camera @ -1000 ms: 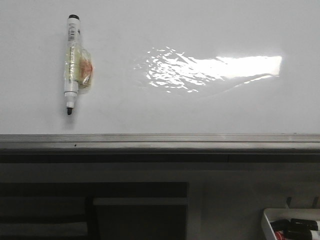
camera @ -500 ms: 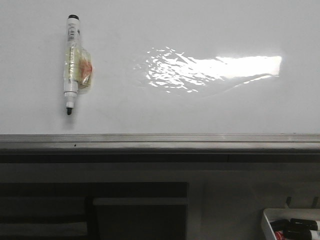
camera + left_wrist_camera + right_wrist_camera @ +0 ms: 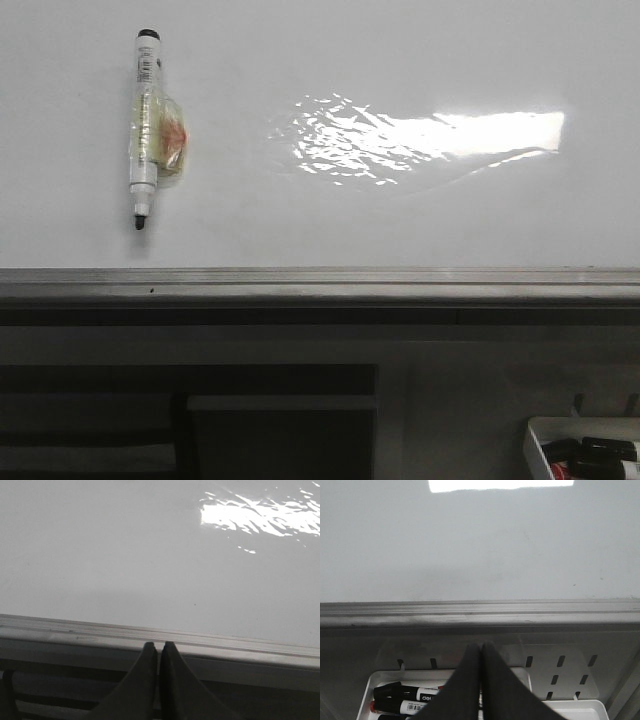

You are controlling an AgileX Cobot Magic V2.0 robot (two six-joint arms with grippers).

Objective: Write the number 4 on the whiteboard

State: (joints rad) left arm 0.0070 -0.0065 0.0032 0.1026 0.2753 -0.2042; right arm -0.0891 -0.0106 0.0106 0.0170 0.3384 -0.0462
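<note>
The whiteboard [image 3: 330, 210] is a large glossy white board with rippled glare and a grey metal edge rail [image 3: 320, 285]. No number 4 shows on it. A white marker [image 3: 144, 125] with a black tip lies on the board at the far left, uncapped, with a crumpled clear wrapper round its middle. My left gripper [image 3: 159, 645] is shut and empty, just in front of the rail. My right gripper [image 3: 480, 645] is shut and empty, over the small white tray [image 3: 380, 677]. Neither gripper shows in the front view.
A small white tray [image 3: 535, 445] with several black-capped markers [image 3: 412, 699] sits below the board at the lower right. A perforated grey bracket [image 3: 560, 667] stands behind it. Dark shelving [image 3: 180, 420] lies under the rail at the left.
</note>
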